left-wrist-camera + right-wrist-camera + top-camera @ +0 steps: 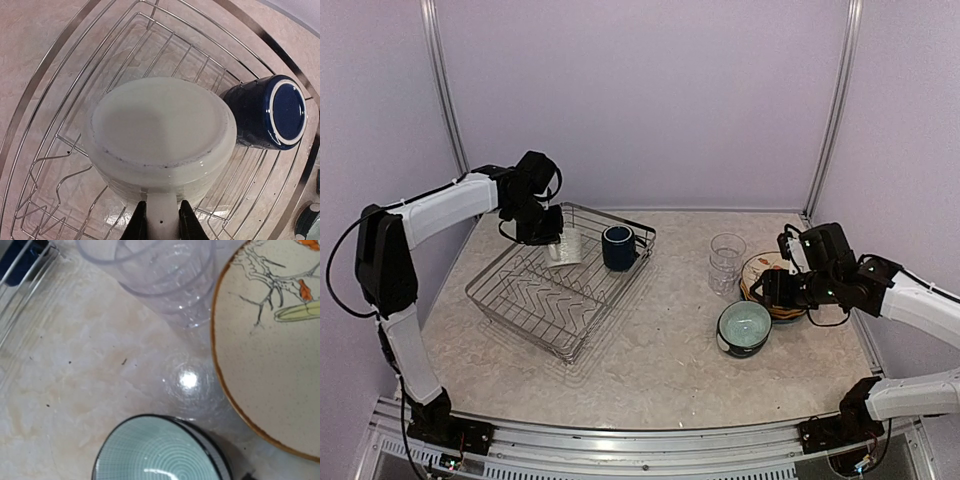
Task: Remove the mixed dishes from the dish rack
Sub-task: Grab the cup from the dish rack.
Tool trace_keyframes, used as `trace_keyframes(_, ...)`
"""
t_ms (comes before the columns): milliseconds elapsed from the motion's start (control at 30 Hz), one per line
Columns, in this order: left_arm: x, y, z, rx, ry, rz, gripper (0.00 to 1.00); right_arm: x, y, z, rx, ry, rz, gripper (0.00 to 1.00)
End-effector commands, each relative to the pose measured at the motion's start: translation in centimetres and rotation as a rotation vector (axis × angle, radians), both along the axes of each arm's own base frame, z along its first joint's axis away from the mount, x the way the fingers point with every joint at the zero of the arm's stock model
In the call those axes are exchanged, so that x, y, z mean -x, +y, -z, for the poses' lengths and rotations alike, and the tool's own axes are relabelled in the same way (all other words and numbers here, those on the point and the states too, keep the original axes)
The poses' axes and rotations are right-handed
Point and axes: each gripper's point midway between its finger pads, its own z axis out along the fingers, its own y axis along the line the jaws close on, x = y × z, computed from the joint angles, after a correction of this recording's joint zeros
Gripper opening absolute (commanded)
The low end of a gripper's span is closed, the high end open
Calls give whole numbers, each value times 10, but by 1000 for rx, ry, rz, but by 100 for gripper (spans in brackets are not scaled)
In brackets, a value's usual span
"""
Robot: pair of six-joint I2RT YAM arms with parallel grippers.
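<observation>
Cream glazed ceramic mug (pixel 160 130) sits upside down at the far end of the rectangular silver wire dish rack (pixel 535 300), base up as it would be left to drain. The left gripper (pixel 161 224) has its two fingers pressed on either side of the mug's handle. That is the one narrow part the jaws can span, so the grip suits lifting it out. Just beside it a dark navy ceramic mug (pixel 267 112) also lies in the rack, base showing, and is probably next.

Out on the marbled beige table (pixel 650 370), well apart from the rack, are a clear ribbed glass tumbler (pixel 165 275), a cream bird-and-branch patterned plate (pixel 270 355) and a teal ring-lined bowl with a dark rim (pixel 160 455). They are grouped near the right arm, apparently as the unloading spot. The right gripper (pixel 778 290) hovers by the plate's edge. Its jaws are partly open.
</observation>
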Motion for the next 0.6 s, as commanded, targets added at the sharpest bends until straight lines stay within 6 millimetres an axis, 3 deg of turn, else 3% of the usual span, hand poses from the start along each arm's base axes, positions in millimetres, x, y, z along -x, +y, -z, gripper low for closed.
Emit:
trace_keyframes(0, -6, -9, -42, 125, -97, 12, 0, -5, 2, -11, -7, -18, -3, 68)
trace_keyframes(233, -4, -18, -26, 165, -35, 38, 0, -7, 4, -11, -7, -18, -11, 68)
trace_keyframes(567, -16, -30, -4, 149, 41, 86, 0, -7, -1, -15, 7, -32, 5, 69)
